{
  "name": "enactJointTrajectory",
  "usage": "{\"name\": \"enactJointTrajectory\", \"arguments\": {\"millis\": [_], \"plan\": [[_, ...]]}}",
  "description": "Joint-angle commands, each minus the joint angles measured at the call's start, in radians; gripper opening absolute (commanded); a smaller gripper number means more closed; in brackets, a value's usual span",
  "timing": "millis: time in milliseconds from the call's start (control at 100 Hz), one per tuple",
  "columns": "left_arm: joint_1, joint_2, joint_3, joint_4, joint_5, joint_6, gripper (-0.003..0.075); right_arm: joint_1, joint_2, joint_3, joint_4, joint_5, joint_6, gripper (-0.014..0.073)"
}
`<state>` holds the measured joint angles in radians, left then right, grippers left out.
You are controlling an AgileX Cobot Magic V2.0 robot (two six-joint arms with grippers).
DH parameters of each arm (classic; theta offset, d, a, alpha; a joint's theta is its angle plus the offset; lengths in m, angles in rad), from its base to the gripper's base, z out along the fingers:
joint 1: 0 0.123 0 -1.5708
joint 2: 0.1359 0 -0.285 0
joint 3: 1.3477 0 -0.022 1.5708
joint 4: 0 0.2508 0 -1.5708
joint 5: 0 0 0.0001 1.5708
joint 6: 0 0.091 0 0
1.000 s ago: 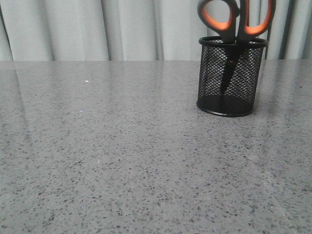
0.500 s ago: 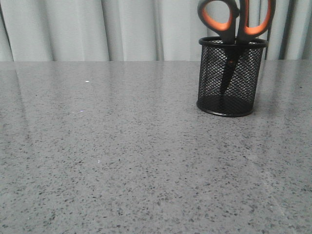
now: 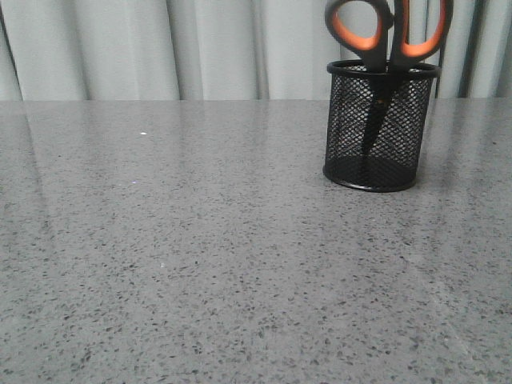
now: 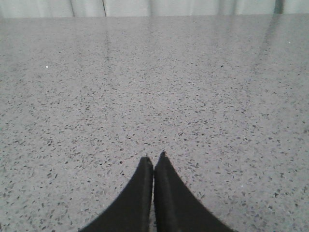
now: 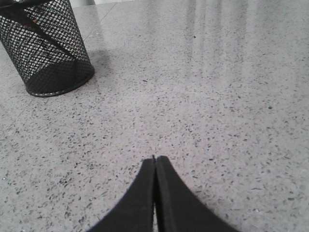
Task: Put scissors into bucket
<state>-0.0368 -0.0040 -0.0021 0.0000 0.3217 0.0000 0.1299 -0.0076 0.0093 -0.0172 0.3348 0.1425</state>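
Observation:
The black wire-mesh bucket (image 3: 381, 126) stands upright on the grey speckled table at the back right. The scissors (image 3: 387, 34) stand in it, blades down inside the mesh, their dark grey, orange-lined handle loops sticking up above the rim. The bucket also shows in the right wrist view (image 5: 46, 50), with a dark blade visible through the mesh. My right gripper (image 5: 155, 158) is shut and empty, low over the table, well apart from the bucket. My left gripper (image 4: 153, 158) is shut and empty over bare table. Neither gripper shows in the front view.
The grey speckled table (image 3: 200, 256) spreads across the front view. Pale pleated curtains (image 3: 160, 48) hang behind its far edge.

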Motion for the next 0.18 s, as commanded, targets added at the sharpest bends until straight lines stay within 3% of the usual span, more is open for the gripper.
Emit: {"name": "enactJointTrajectory", "arguments": {"millis": [0,170], "plan": [[0.003,-0.025,0.028,-0.01,-0.074,0.0,-0.0021,-0.006,-0.024,0.02,-0.023,-0.029,-0.006,-0.0066],[0.003,-0.025,0.028,-0.01,-0.074,0.0,-0.0021,-0.006,-0.024,0.02,-0.023,-0.029,-0.006,-0.0066]]}}
